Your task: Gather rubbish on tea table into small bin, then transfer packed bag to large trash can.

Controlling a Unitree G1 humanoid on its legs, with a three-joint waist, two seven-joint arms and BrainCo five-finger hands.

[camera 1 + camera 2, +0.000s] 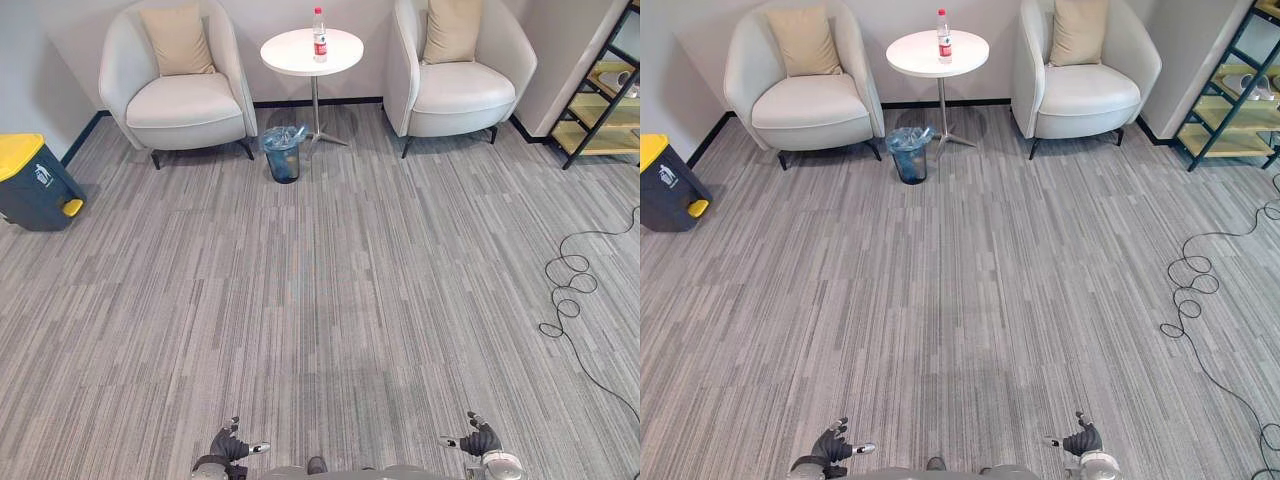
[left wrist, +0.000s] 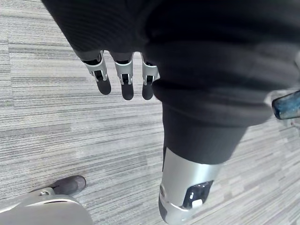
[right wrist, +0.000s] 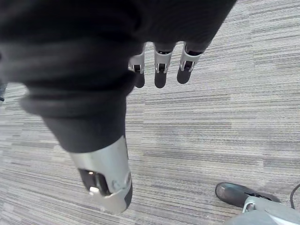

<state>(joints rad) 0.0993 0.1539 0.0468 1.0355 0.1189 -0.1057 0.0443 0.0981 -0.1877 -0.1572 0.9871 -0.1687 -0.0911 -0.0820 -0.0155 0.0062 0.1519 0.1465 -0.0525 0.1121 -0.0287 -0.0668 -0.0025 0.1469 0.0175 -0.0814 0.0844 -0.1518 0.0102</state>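
Observation:
A plastic bottle with a red label (image 1: 319, 36) stands upright on the round white tea table (image 1: 295, 55) at the far side of the room. Below the table's left side sits the small bin (image 1: 283, 154), lined with a bluish bag. The large trash can (image 1: 33, 183), dark with a yellow lid, stands against the left wall. My left hand (image 1: 232, 446) and right hand (image 1: 478, 438) hang low at the bottom edge, far from the table. Both are open and empty, with relaxed fingers (image 2: 123, 79) over the carpet.
Two cream armchairs (image 1: 180, 90) (image 1: 460, 80) flank the table, each with a beige cushion. A black and yellow shelf rack (image 1: 605, 95) stands at the right. A wide stretch of grey carpet (image 1: 320, 300) lies between me and the table.

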